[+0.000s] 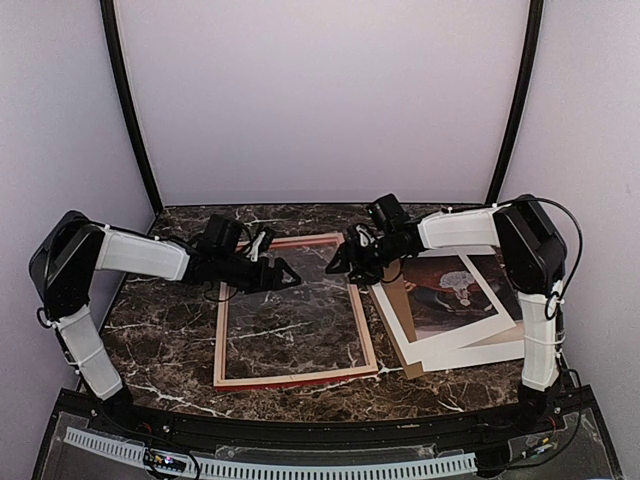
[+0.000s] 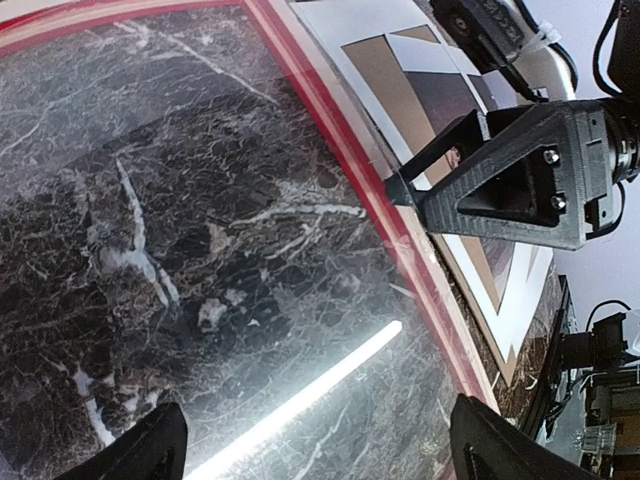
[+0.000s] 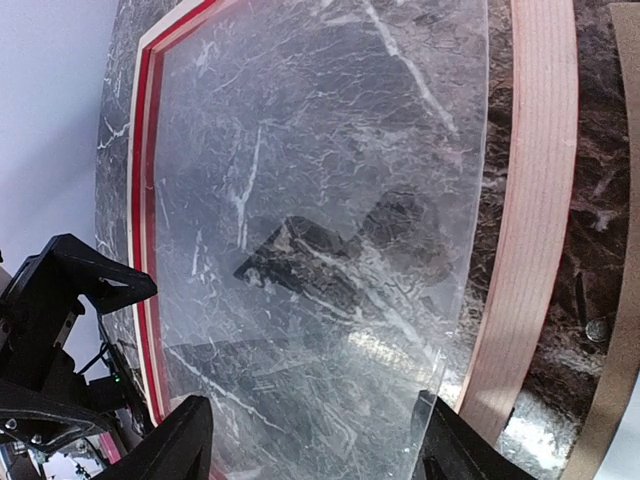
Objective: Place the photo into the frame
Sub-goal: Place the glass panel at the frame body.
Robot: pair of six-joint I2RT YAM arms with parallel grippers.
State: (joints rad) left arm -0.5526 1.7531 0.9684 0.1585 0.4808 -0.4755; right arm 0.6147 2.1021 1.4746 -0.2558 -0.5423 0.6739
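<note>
Now, the right tool hangs over the upper right part of the frame with its fingers spread and nothing between them. Directly beneath it lies the clear sheet, inside the frame's opening. In the right wrist view the sheet's near edge stops short of the pale wood rail, and a strip of marble shows in the gap. Whether the sheet sits flat in its recess, I can't tell from here.

Across from it, the left tool hovers over the frame's upper left, fingers wide apart and holding nothing. The two tools face each other, close but not touching.

The frame itself lies flat in the middle of the table, pale back upward, with red showing along the inner edges and the outer near edge.

And the photo? It's off to the right of the frame, face up, with the pale figure plain to see. It rests on a loose stack that includes the brown board and some white sheets, and its near corner sits just beside the frame's right rail. Neither tool is touching it.

So by my reckoning this is the early part of the job. The frame is laid out and the glazing looks to be in. The main move is not yet done: the photo has to be picked up, turned face down and laid into the opening. The board presumably goes on behind it after that.
</note>
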